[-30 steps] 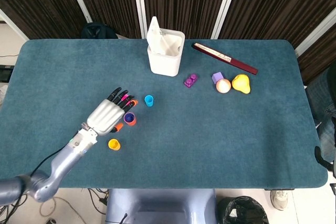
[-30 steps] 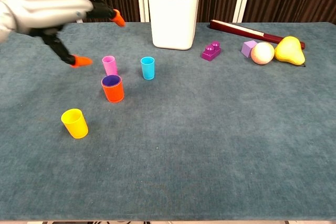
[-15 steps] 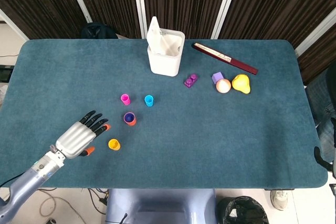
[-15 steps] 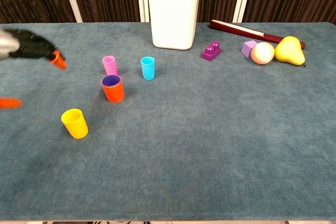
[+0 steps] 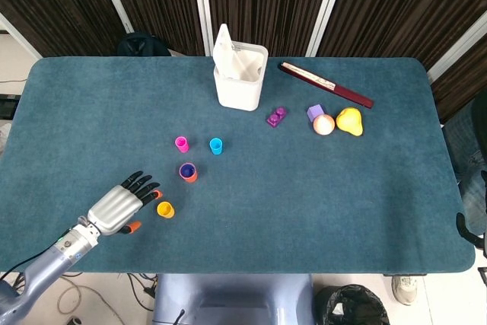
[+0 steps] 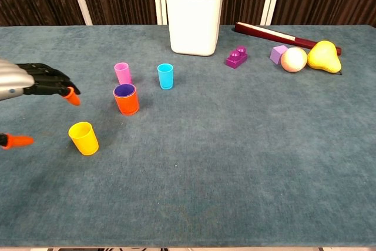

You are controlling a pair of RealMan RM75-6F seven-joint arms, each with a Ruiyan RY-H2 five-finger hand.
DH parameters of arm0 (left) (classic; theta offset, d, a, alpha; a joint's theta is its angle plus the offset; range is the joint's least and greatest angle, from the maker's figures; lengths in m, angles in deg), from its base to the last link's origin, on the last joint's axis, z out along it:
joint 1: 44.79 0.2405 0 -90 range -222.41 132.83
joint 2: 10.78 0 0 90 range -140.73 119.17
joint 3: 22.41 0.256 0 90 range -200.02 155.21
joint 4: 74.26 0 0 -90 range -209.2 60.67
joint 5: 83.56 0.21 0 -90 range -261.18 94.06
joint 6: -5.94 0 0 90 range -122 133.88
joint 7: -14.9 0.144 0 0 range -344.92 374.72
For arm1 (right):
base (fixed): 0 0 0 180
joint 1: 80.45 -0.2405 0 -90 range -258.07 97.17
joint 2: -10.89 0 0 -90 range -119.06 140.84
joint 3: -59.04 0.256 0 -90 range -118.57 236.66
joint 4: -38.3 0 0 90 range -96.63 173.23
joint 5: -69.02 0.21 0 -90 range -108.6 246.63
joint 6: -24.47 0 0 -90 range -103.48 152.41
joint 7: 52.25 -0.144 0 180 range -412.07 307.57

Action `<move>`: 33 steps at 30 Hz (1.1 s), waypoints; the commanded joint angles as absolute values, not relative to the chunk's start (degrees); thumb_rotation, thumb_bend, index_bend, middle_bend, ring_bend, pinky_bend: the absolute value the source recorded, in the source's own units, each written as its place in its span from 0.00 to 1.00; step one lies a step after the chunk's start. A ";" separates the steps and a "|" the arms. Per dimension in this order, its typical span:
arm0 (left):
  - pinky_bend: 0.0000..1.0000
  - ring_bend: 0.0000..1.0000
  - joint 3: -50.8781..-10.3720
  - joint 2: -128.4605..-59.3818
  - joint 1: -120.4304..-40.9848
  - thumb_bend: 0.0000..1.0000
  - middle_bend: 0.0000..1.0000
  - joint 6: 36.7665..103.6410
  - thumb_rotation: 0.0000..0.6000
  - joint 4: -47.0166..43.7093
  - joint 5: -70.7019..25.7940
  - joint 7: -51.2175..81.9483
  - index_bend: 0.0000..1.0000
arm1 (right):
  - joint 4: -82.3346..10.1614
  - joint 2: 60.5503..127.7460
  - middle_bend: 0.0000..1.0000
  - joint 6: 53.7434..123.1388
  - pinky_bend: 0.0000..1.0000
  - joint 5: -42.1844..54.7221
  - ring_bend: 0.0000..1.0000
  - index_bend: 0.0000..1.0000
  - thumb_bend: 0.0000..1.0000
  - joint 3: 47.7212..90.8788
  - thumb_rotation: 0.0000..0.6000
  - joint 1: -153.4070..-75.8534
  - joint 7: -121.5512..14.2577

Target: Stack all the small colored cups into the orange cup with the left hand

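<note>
The orange cup (image 5: 188, 173) (image 6: 126, 99) stands upright left of the table's middle with a purple cup nested inside it. A pink cup (image 5: 181, 144) (image 6: 123, 73) and a cyan cup (image 5: 216, 145) (image 6: 165, 76) stand just behind it. A yellow cup (image 5: 165, 209) (image 6: 84, 138) stands nearer the front edge. My left hand (image 5: 122, 206) (image 6: 29, 83) hovers open just left of the yellow cup, fingers spread and holding nothing. The right hand shows partly at the right edge of the head view.
A white bin (image 5: 240, 75) (image 6: 195, 17) stands at the back centre. To the right lie a magenta brick (image 5: 276, 117), a purple cube (image 5: 315, 112), a peach ball (image 5: 324, 125), a yellow pear (image 5: 349, 121) and a dark red stick (image 5: 326, 84).
My left hand pulled back from the pink and orange cups toward the front left, then came in a little toward the yellow cup. No cup has moved.
</note>
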State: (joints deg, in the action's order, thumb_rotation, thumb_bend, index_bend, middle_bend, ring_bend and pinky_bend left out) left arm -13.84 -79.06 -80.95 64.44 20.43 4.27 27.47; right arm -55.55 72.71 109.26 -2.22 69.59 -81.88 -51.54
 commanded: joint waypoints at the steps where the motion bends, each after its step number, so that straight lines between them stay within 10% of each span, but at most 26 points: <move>1: 0.00 0.00 -14.73 -80.32 -81.10 0.24 0.11 64.03 1.00 19.82 4.10 27.49 0.21 | -55.43 72.73 0.00 109.26 0.00 -2.23 0.04 0.03 0.46 69.60 1.00 -81.88 -51.53; 33: 0.00 0.00 -18.62 -86.99 -83.19 0.26 0.15 57.71 1.00 17.56 -1.01 35.45 0.40 | -55.80 72.73 0.00 110.13 0.00 -1.66 0.04 0.03 0.46 70.25 1.00 -81.48 -52.10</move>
